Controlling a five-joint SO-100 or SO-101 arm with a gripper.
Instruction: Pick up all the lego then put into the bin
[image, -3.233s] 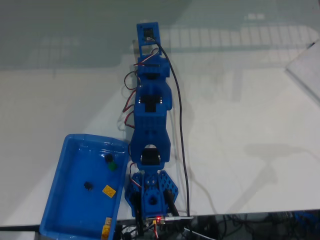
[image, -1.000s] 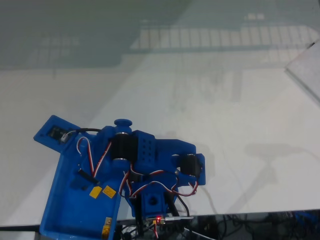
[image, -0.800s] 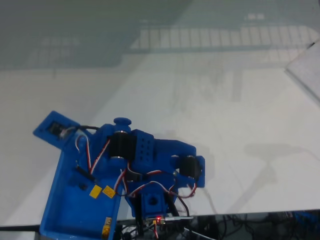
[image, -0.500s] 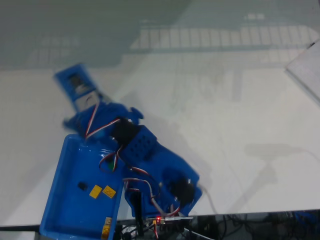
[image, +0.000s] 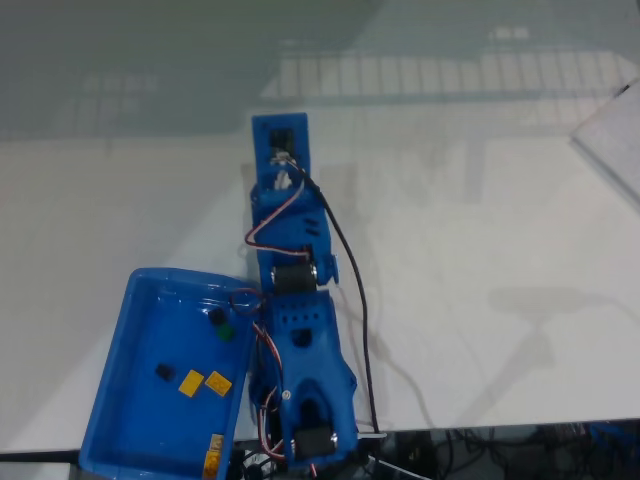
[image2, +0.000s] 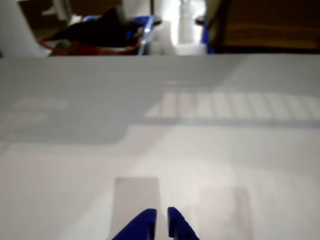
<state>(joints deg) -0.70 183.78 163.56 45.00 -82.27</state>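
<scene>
the claw (image2: 161, 226) shows its two blue tips pressed nearly together with nothing between them, over bare white table (image2: 160, 150). well behind it, beside the arm's base, the blue bin (image: 120, 350) holds several yellow lego bricks (image: 204, 381), plus black and green ones. judging by this, the sorting looks finished; next is probably just parking. no readable writing anywhere.

A: What colours are showing in the bin (image: 118, 400)?
B: It's gleaming bright blue, holding several yellow-orange lego (image: 204, 381), a black one (image: 162, 372), and a green-and-black bit (image: 221, 323).
A: And the rest?
B: The gripper (image2: 161, 224) is showing blue over a pale grey-white table (image: 480, 250).
</scene>
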